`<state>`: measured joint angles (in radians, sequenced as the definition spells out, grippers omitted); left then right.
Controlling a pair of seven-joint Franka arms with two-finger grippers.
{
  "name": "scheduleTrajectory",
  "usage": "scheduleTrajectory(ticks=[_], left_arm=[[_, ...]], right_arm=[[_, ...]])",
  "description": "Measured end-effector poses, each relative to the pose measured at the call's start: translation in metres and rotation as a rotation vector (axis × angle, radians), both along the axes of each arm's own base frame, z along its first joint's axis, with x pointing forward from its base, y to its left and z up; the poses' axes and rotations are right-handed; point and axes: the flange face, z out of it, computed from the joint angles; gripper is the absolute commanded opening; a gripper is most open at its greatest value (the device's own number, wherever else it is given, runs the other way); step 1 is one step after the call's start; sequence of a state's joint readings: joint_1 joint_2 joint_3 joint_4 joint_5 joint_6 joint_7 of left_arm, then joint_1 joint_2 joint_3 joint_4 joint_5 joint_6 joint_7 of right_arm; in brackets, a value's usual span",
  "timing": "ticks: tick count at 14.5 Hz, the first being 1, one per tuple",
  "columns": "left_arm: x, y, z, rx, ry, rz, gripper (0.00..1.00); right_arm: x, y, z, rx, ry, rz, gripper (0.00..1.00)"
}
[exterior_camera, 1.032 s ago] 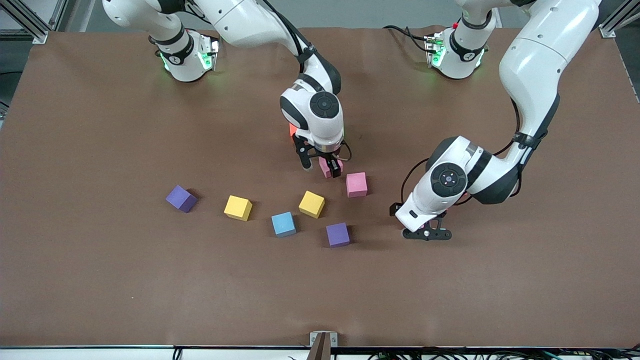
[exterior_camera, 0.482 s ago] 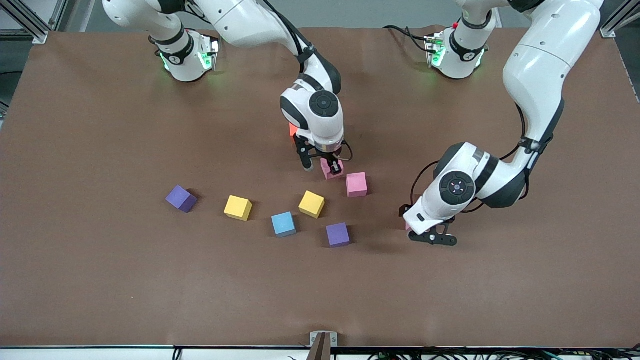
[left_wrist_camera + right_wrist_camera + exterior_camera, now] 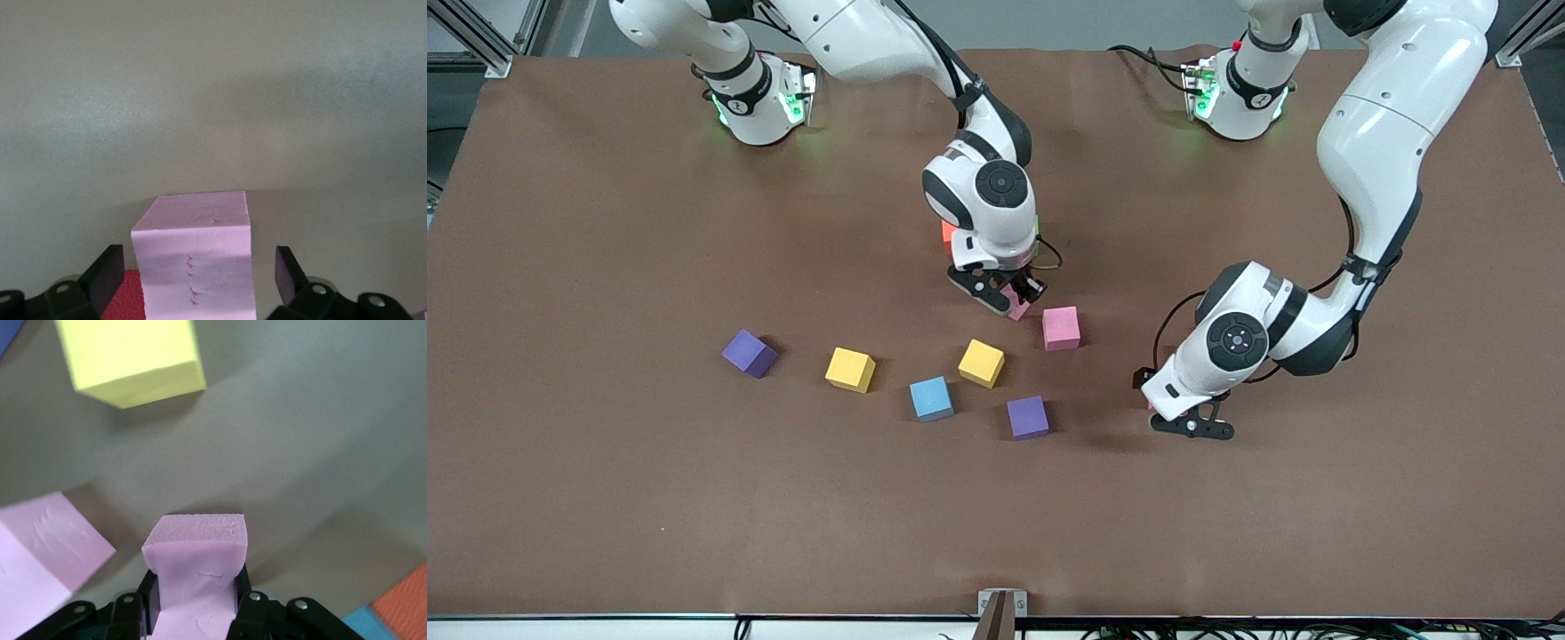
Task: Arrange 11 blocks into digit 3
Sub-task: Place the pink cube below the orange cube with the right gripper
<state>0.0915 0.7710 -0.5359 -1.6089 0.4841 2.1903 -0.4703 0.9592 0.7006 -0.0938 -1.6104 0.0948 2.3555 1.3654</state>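
So far no digit 3 shows: most blocks [image 3: 981,363] lie scattered mid-table. Right gripper [image 3: 1009,297] has its fingers clamped on a pink block [image 3: 195,573]. Left gripper [image 3: 1193,425], fingers spread wide, straddles another pink cube [image 3: 193,263] without gripping it.

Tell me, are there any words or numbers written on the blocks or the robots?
None can be read.
The blocks, such as the blue block and the pink block pinched in the right gripper, have plain faces.
The left gripper, open around another pink block, has no label.
The round arm caps show only tiny marks, too small to read.
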Motion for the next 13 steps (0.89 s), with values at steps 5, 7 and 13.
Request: scheduleTrajectory(ticks=[5,7,13], left_arm=[[-0.001,0.002,-0.013,0.013,0.006,-0.013,0.62],[-0.001,0.001,-0.015,0.011,0.007,-0.014,0.49],[0.008,-0.007,0.001,0.006,-0.023,0.031,0.46]], right_arm=[[-0.008,-0.034,0.008,-0.039,0.017,0.330,0.00],[-0.015,-0.049,0.016,-0.055,0.019,0.416,0.00],[-0.030,-0.093,0.014,-0.039,-0.043,0.505,0.00]])
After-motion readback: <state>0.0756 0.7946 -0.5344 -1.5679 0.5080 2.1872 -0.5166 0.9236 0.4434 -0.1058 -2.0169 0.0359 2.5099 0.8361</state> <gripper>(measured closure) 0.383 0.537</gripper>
